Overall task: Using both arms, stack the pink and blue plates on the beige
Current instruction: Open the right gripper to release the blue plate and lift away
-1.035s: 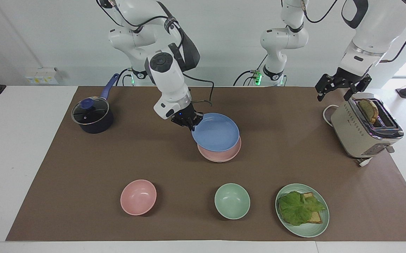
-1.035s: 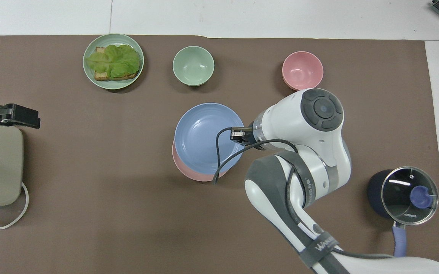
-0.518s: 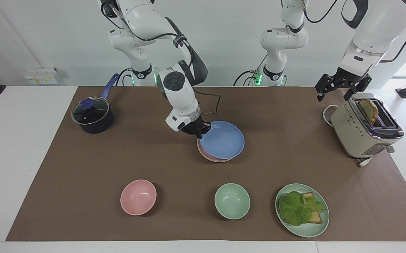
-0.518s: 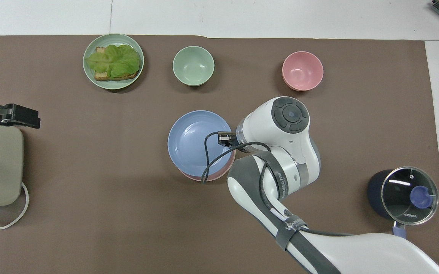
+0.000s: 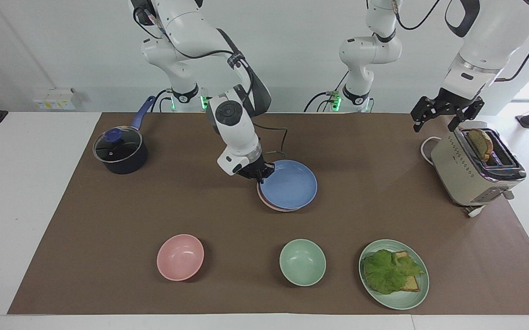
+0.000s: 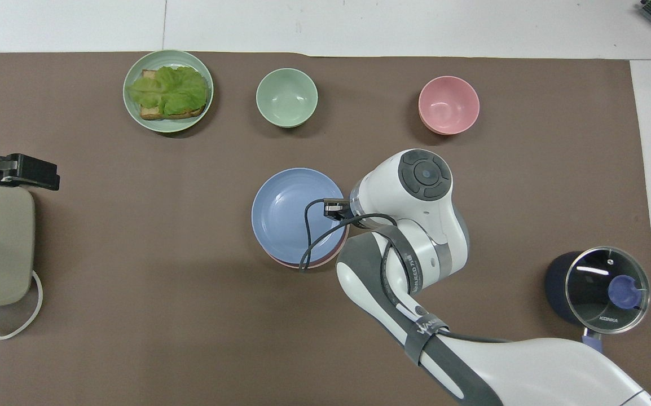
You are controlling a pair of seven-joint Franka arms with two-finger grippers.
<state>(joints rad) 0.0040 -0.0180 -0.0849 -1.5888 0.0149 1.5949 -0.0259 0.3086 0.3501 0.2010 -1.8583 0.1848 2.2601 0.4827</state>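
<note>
The blue plate (image 5: 289, 185) (image 6: 291, 214) lies on the pink plate (image 5: 269, 205) (image 6: 303, 264) in the middle of the brown mat; only a thin pink rim shows under it. My right gripper (image 5: 260, 173) (image 6: 334, 207) is shut on the blue plate's rim, on the edge toward the right arm's end. The beige plate is hidden. My left gripper (image 5: 435, 124) (image 6: 32, 172) hangs open and holds nothing, over the toaster's end farthest from the robots, and waits there.
A beige toaster (image 5: 473, 167) with a bread slice in it stands at the left arm's end. A lidded dark pot (image 5: 120, 151) sits at the right arm's end. Farther from the robots stand a pink bowl (image 5: 180, 256), a green bowl (image 5: 302, 262) and a green plate (image 5: 418, 293) with lettuce toast.
My right gripper has come down with the blue plate, from tilted above the pink plate to lying nearly flat on it. The left arm has not moved.
</note>
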